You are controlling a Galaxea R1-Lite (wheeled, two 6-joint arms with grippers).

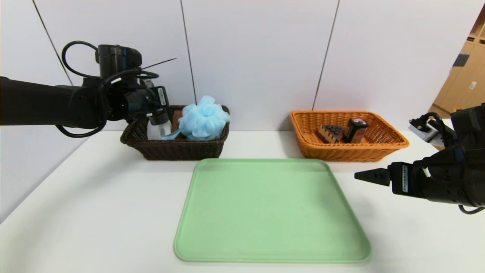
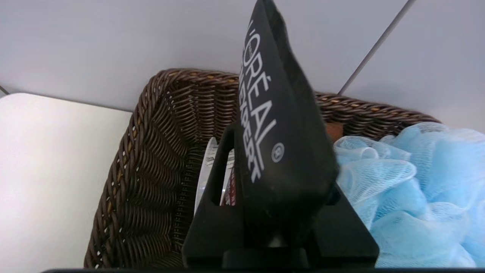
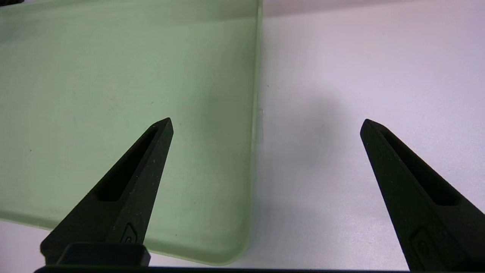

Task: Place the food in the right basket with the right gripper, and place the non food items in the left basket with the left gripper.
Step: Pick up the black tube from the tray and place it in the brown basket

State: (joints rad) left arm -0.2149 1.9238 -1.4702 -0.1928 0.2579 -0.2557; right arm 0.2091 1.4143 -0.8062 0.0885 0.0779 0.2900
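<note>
- Head view: a green tray point(image 1: 271, 210) is seen mid-table point(image 1: 94, 197), nothing on it. Dark basket point(image 1: 172, 146) sits behind its left corner, orange basket point(image 1: 348, 149) behind its right corner; both stand near the wall, well apart from each other.
- Head view: left gripper point(image 1: 159, 123) hangs over the dark basket's left end, its arm reaching in from the left. A blue puff point(image 1: 204, 118) fills the basket's right half and rises above the rim; a white tub point(image 1: 157, 131) and a bit of brown towel point(image 1: 176, 123) are seen beside it.
- Head view: cake wedge point(image 1: 329, 133) and black carton point(image 1: 355, 130) lie in the orange basket, just beside each other. Right gripper point(image 1: 369, 176) is held just off the tray's right edge, above bare table, well clear of the orange basket.
- Left wrist view: jaws are clamped narrow on a black tube point(image 2: 278, 125) with white lettering, its flat end pointing away from the gripper point(image 2: 278, 212). Held above the basket point(image 2: 151, 151) interior; basket wall close on one side, puff point(image 2: 409, 189) touching or nearly touching on the other. Tub point(image 2: 206, 170) is partly hidden behind a finger.
- Right wrist view: jaws stand wide, nothing between the fingers point(image 3: 140, 178). The tray's point(image 3: 113, 94) edge runs under the gap; bare table lies beside it.
</note>
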